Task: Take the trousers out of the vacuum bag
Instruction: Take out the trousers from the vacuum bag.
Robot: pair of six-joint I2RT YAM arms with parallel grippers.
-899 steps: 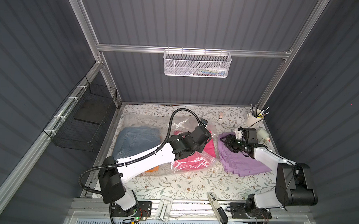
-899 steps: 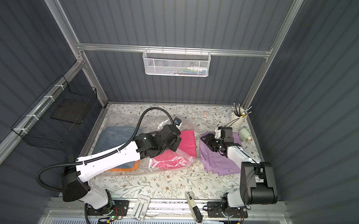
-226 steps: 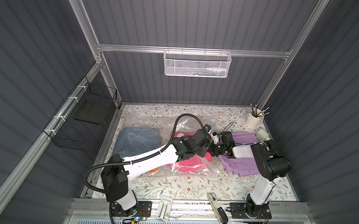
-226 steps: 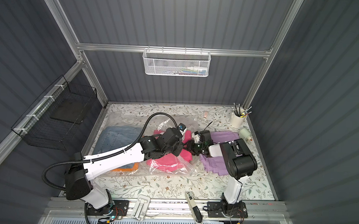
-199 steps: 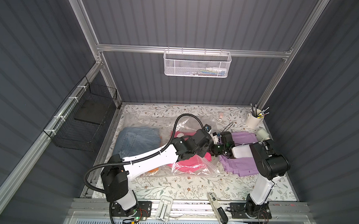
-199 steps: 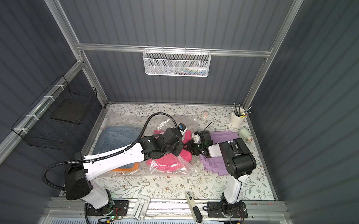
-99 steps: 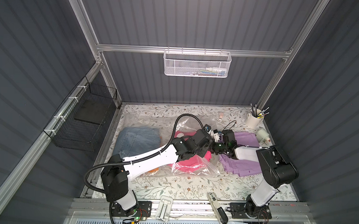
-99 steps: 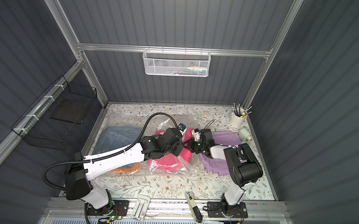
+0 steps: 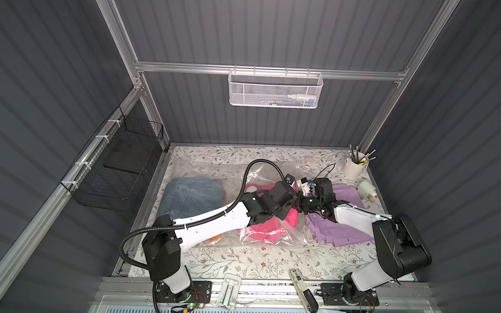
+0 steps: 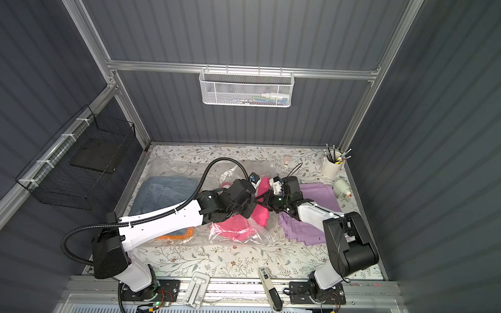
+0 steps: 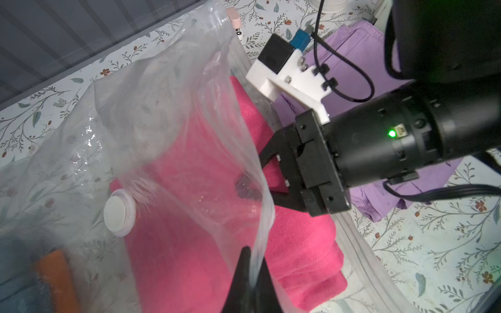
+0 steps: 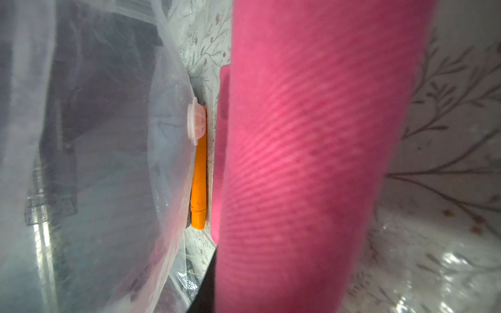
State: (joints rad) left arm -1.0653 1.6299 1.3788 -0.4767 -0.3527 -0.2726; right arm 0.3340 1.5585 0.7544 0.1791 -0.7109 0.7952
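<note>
Now tighter, right gripper (image 9: 300,205) jaws clamping pink trousers (image 11: 298,244)

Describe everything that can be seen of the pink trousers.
The pink trousers are hot pink cloth with a fine ribbed weave, folded into a thick flat stack. They lie at the open mouth of the clear bag: most of the stack is under its film, and one end sticks out toward the lilac trousers. The right gripper is shut on a fold at that end. The left gripper holds the bag's upper film lifted above them.
</note>
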